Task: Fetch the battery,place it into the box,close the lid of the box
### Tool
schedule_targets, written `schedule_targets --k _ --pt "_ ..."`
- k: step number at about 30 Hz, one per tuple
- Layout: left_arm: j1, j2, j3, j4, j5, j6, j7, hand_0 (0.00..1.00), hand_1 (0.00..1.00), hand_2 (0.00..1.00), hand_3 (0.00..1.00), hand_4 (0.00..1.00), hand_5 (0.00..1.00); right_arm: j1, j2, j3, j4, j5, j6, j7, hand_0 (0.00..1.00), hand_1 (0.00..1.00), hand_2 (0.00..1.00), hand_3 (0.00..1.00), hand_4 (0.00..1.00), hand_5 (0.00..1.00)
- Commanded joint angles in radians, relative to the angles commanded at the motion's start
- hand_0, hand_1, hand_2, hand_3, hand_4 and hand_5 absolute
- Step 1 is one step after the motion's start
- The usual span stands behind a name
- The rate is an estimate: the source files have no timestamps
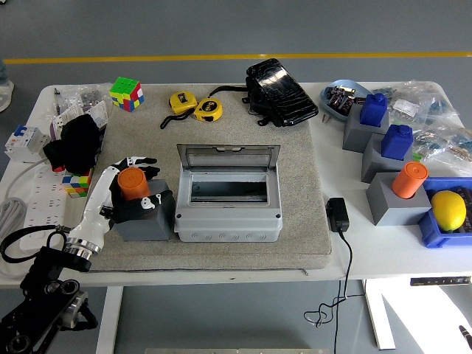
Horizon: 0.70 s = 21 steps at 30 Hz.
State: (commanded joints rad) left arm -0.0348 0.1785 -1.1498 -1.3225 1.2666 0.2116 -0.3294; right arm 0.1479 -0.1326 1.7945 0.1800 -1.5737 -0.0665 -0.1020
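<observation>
While the orange battery (133,182) is sitting up in its gray holder block (145,219), the left hand (127,193) is wrapping its fingers (144,163) around it, clamped on. Just right of that block, touching it, the gray box (228,195) is lying on the mat (302,184) with its lid (228,155) standing open. 2 yellow tape measures (196,105) are resting further back.

The robot's left hand (127,188) curls around an orange battery (133,182) above a grey holder block (144,222), just left of the open grey box (228,193), lid (228,156) raised, on a grey mat (302,206).
</observation>
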Motion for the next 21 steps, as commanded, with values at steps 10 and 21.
schedule_targets --k 10,21 --pt "-0.004 0.0 0.005 -0.011 0.001 0.033 -0.006 0.399 0.568 0.515 0.522 0.998 0.155 0.002 0.0 0.0 0.0 0.0 0.0 0.001 0.874 0.82 0.792 0.844 0.998 0.998" --pt "0.0 -0.002 0.019 -0.01 0.007 0.031 -0.005 0.409 0.579 0.517 0.527 0.998 0.145 0.0 -0.002 -0.003 0.0 -0.001 0.0 0.0 0.874 0.819 0.791 0.843 0.998 0.998"
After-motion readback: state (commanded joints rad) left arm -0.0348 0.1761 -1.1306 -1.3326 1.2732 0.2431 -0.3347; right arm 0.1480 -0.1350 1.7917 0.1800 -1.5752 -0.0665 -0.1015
